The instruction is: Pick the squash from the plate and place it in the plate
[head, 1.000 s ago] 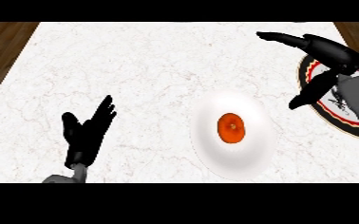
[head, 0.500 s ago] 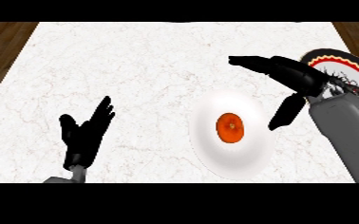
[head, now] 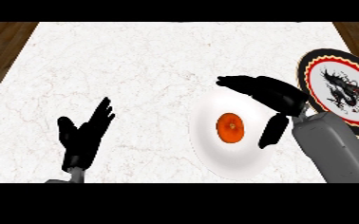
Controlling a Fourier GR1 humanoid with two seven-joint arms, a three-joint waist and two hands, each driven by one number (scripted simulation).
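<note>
Head view: right hand [head: 275,97] spread wide over the white plate's [head: 210,144] far right rim, fingers straight, thumb hanging down, holding nothing. Squash [head: 231,126] at the plate's centre, just left of the thumb. Patterned plate [head: 313,71] right of that hand. Left hand [head: 82,137] rests open, fingers up, lower left

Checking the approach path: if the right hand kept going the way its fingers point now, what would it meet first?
Its fingers point left over the white plate's far rim; beyond lies only bare counter. Height is unclear.
</note>
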